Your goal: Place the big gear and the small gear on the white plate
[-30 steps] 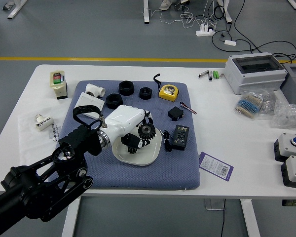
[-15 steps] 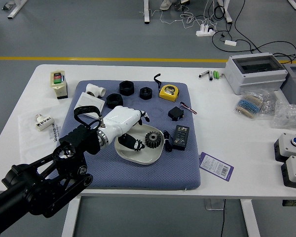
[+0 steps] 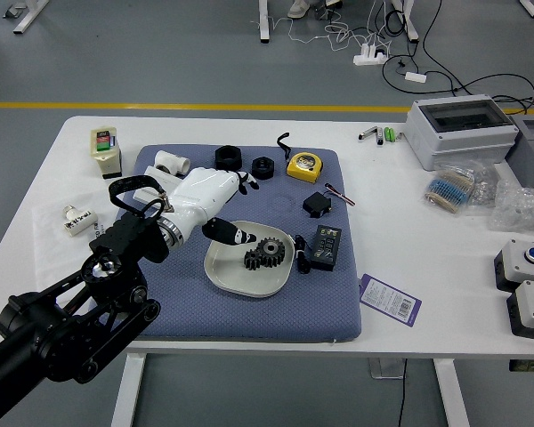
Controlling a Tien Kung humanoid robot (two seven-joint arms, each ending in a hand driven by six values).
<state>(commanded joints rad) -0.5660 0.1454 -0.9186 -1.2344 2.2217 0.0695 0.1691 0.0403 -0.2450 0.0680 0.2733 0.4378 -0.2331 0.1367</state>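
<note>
Left hand (image 3: 202,197) drawn back, spread (holding 0 things), 2 gears (image 3: 270,253) on white plate (image 3: 249,283)

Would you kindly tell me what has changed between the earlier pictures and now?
The left hand has let go of the big gear, which now lies on the white plate beside the small gear. The hand has drawn back leftward and away from the near edge, open. The yellow tape measure stayed put.
</note>
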